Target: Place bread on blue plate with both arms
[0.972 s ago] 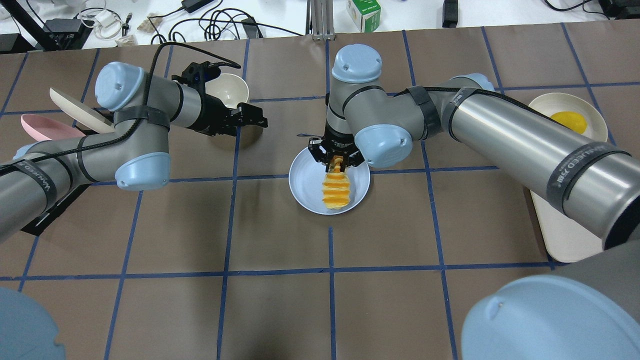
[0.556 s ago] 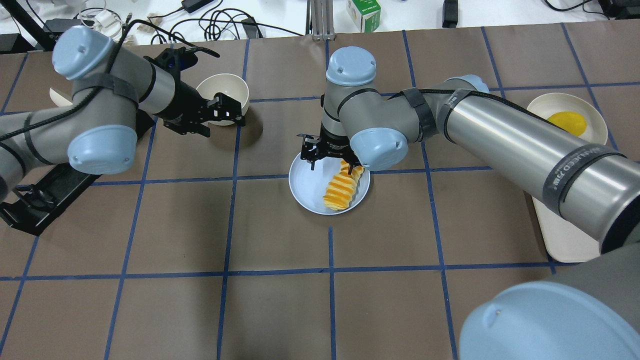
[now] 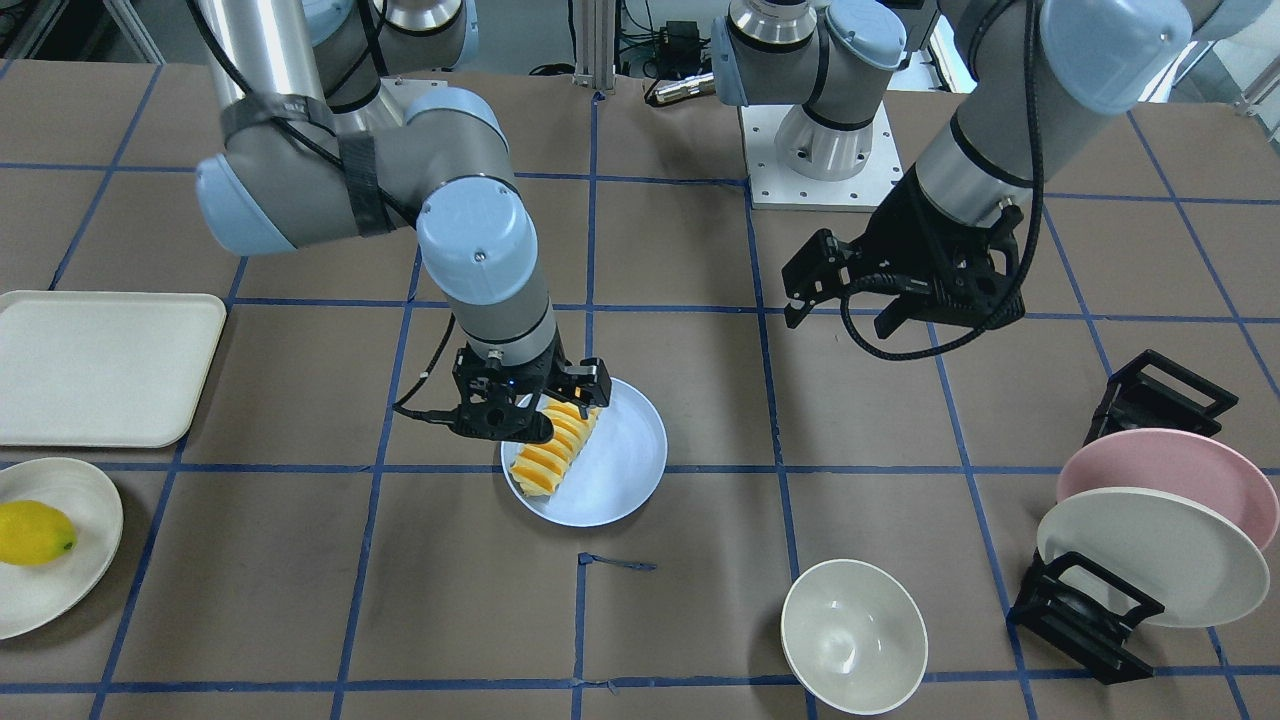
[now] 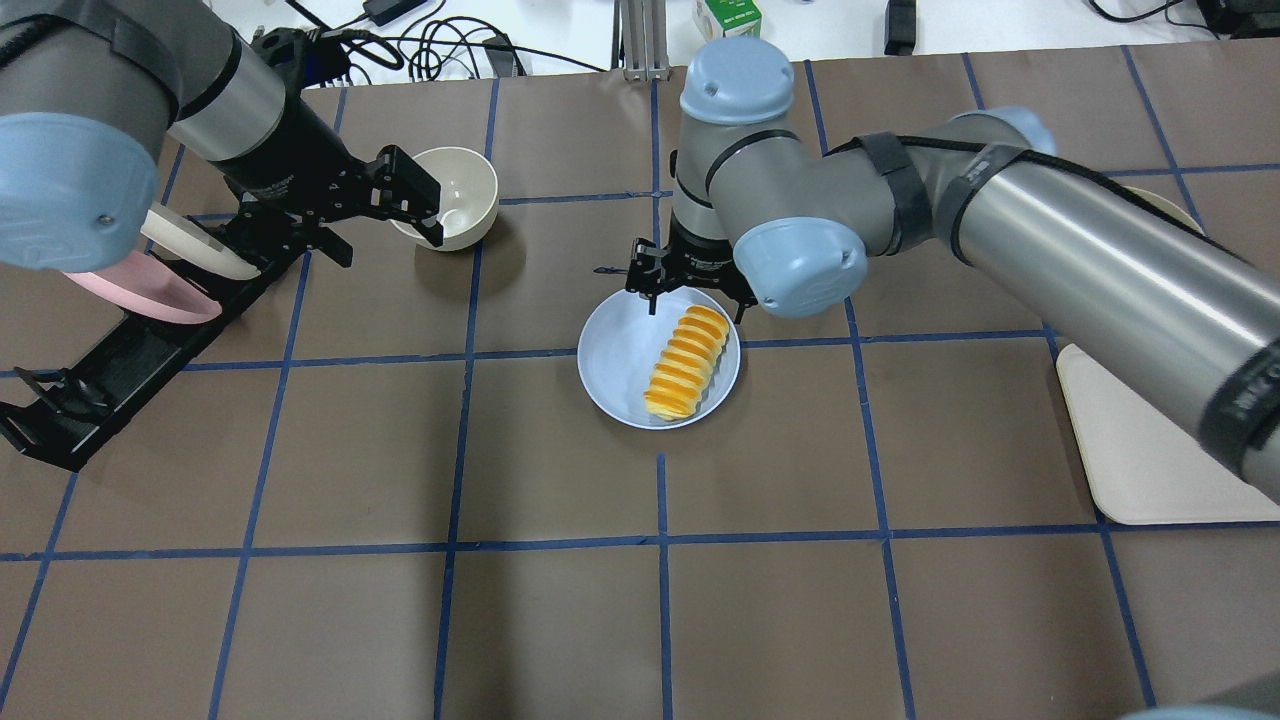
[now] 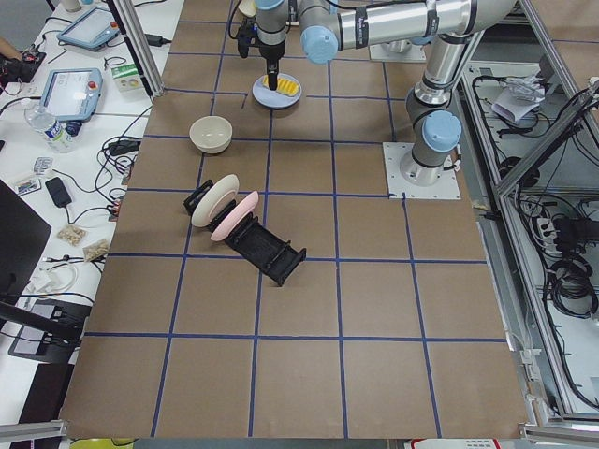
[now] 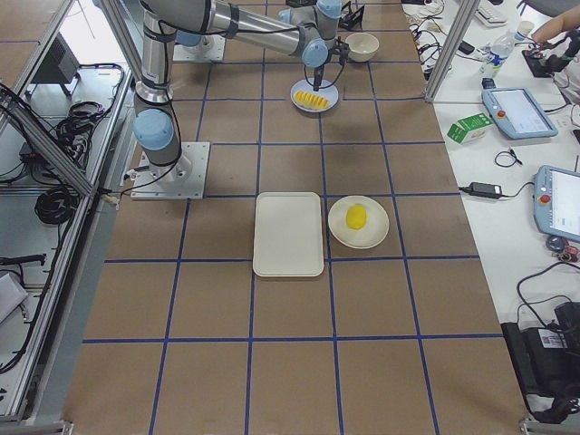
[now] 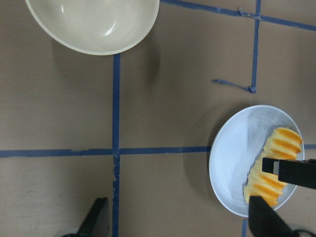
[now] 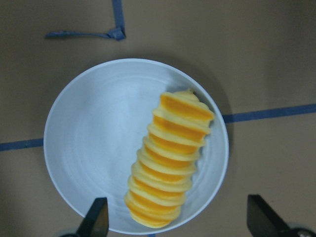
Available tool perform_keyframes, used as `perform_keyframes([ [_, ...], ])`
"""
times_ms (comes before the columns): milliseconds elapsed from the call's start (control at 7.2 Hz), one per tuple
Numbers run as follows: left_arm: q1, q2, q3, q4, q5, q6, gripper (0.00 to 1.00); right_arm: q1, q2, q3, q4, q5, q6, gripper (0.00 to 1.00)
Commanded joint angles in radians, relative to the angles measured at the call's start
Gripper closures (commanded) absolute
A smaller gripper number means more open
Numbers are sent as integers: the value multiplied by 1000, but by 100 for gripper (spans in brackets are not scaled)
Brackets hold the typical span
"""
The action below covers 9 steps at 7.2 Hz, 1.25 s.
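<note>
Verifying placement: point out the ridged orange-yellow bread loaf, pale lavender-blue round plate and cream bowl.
Bread loaf (image 8: 170, 163), right wrist view, middle slices.
Blue plate (image 8: 94, 148), right wrist view, bare floor.
Cream bowl (image 4: 470, 190), overhead view, inner wall.

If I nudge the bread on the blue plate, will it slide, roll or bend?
The bread has ridged slices, so it may flex rather than slide stiffly. It lies near the blue plate rim, so a push could spill it.

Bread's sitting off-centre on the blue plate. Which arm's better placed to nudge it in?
Right. The right end effector hangs open directly over the bread on the blue plate; the left end effector is away by the cream bowl.
</note>
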<state>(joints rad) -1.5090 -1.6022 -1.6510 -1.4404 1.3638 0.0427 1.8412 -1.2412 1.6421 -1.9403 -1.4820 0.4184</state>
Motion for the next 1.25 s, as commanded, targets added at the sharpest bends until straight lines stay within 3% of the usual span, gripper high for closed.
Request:
perform_keyframes([
  [0, -46, 30, 16, -23, 75, -1, 0, -144, -175, 4, 192, -8, -12, 0],
  [278, -45, 33, 16, -9, 74, 2, 0, -236, -265, 7, 287, -26, -218, 0],
  [417, -46, 50, 11, -9, 81, 2, 0, -255, -324, -2, 350, -87, -230, 0],
  [556, -43, 57, 2, -23, 86, 2, 0, -266, -377, -2, 391, -87, -233, 0],
  [833, -39, 59, -6, -71, 89, 2, 0, -267, -385, -33, 425, -93, -239, 0],
  [1111, -42, 61, -3, -48, 199, -9, 0, -267, -383, -36, 442, -84, -240, 0],
])
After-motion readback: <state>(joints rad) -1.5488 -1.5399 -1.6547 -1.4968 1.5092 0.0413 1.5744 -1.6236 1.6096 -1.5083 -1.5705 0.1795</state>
